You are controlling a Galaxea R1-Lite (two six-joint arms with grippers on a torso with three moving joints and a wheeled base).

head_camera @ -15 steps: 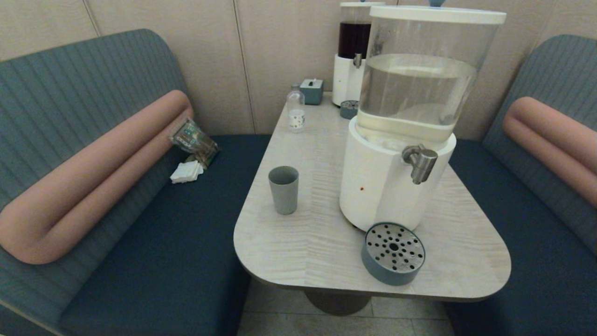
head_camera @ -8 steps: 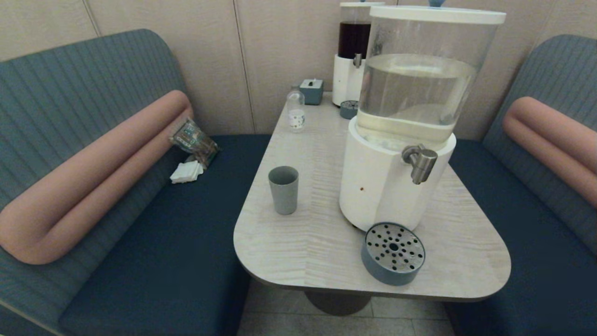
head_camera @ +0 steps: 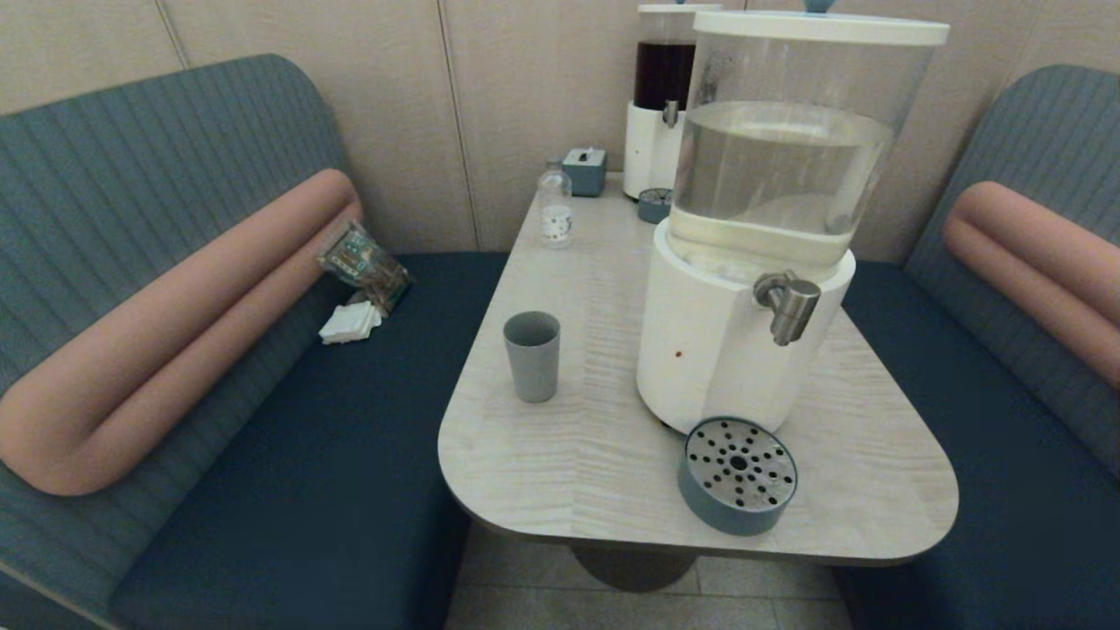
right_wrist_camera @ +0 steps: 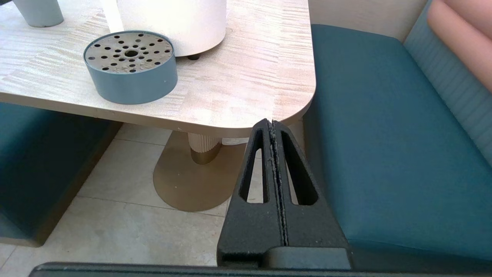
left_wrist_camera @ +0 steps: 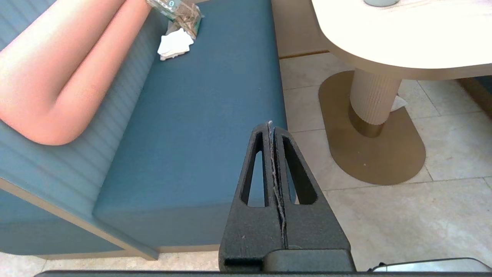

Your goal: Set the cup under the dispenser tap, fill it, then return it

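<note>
Left gripper [left_wrist_camera: 272, 127] closed, empty, parked below table [head_camera: 612, 490] | right gripper [right_wrist_camera: 271, 125] likewise | cup [head_camera: 532, 354] well ahead of both, beside dispenser tap [head_camera: 790, 306] | we judge: grasp, fill, return all pending

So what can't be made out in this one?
- Inside of the cup: head view, its own wall hides the bottom.
- Cup in the left wrist view: cut off by the frame edge.
- Dispenser tap outlet: faces down, unseen.
- Both end effectors: absent from the head view, below the frame.
</note>
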